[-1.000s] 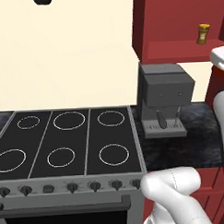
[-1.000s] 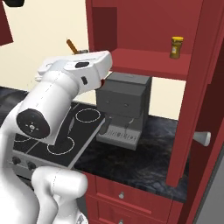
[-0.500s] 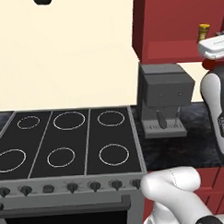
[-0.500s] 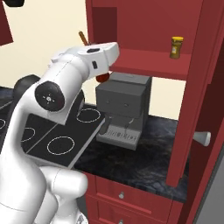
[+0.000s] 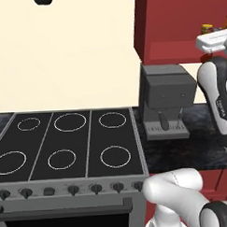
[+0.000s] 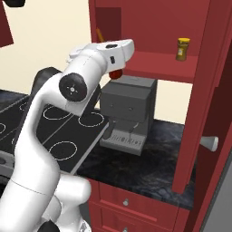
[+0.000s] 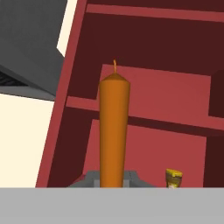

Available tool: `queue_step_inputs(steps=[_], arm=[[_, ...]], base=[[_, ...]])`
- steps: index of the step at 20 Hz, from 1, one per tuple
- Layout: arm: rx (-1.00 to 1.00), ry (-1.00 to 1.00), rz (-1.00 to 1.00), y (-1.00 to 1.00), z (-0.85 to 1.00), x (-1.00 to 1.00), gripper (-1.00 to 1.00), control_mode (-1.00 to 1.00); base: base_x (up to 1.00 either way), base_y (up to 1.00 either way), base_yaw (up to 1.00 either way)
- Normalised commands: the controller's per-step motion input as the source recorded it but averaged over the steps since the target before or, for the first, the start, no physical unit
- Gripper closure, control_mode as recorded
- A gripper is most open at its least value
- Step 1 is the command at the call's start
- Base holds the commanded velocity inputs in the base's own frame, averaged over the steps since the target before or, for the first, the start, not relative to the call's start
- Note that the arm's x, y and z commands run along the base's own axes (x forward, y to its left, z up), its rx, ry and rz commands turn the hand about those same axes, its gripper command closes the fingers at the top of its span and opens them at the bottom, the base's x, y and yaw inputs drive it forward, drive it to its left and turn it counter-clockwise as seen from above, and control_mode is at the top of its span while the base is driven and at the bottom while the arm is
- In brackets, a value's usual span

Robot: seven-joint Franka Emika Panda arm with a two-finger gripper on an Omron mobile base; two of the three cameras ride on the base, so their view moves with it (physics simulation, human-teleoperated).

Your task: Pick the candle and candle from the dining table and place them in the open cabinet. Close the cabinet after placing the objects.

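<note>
The claw [image 6: 117, 72] is clenched on the orange taper candle [image 7: 114, 131], gripping it near its foot. In the hand view the taper rises upright from between the claw's tips, with its wick at the top, and the inside of the open cabinet [image 7: 175, 105] lies behind it.

In the right base view the arm reaches up to the left front of the cabinet [image 6: 154, 27]. The claw sits level with the red shelf [image 6: 158, 65], at its left end. The tip of the taper [image 6: 99, 34] shows above the arm, tilted against the dark cabinet interior. The dark red stand [image 6: 118, 74] of the taper shows just under the wrist.

The small yellow jar candle [image 6: 182, 49] stands upright on the shelf, towards the right, well apart from the claw. It also shows in the left base view [image 5: 207, 28] and in the hand view [image 7: 173, 178].

The cabinet door [image 6: 213, 118] stands open on the right, its round silver knob [image 6: 209, 143] facing right.

Below the cabinet, a grey coffee machine [image 6: 127, 113] stands on the dark table [image 6: 149, 167], beside a black stove [image 5: 65, 145] with six rings
</note>
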Motion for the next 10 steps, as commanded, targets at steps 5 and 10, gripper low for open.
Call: queue_step_inputs(steps=[5, 10], arm=[[0.0, 0.01, 0.0, 0.0, 0.0, 0.64, 1.0, -1.0], [0.0, 0.02, 0.0, 0.0, 0.0, 0.76, 1.0, -1.0]], base=[[0.0, 0.0, 0.0], [0.0, 0.0, 0.0]])
